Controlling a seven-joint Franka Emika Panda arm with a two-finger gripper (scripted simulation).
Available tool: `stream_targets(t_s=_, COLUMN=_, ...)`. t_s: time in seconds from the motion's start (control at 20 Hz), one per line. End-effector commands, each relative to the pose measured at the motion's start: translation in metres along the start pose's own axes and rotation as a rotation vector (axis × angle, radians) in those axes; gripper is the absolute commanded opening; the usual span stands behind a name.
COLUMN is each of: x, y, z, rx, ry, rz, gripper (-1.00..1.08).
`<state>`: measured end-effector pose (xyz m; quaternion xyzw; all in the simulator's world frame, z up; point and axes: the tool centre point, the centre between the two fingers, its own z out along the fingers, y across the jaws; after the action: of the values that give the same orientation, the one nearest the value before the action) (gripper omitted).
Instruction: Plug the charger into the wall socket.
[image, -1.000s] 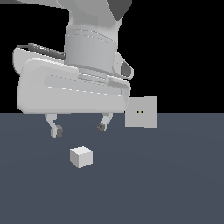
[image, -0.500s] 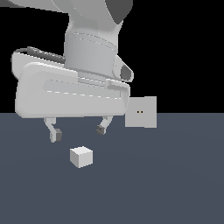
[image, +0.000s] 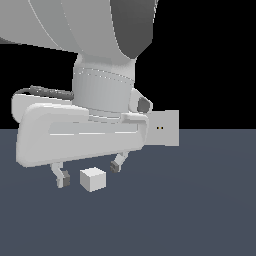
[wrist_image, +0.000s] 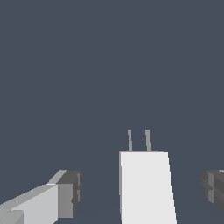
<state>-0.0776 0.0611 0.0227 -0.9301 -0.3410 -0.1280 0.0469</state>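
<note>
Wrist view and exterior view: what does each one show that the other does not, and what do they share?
Only the wrist view shows the two thin prongs sticking out of the charger. Only the exterior view shows the wall socket, standing upright with two small holes, and the arm's large body above. Both show the charger on the dark floor between the fingers of the open gripper, with gaps on each side.

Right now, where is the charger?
In the exterior view the charger sits on the dark floor, between the fingers of the open gripper and left of the socket; neither finger touches it in the wrist view.
</note>
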Motion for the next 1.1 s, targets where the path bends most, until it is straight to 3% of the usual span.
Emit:
stream_targets(t_s=0.0, x=-0.0019, y=0.0003, z=0.007, rx=-0.001, ry=0.001, rz=0.0, gripper=1.0)
stream_targets(t_s=0.2, x=-0.0029, y=0.0004, z=0.0108, rx=-0.001, ry=0.001, rz=0.0, gripper=1.0)
stream_targets(t_s=0.25, x=-0.0029, y=0.0004, z=0.0108, rx=-0.001, ry=0.001, rz=0.0, gripper=-1.0)
stream_targets(t_s=1.05, x=0.0003, y=0.0061, z=0.0076, rx=-0.01, ry=0.002, rz=0.034, gripper=-1.0)
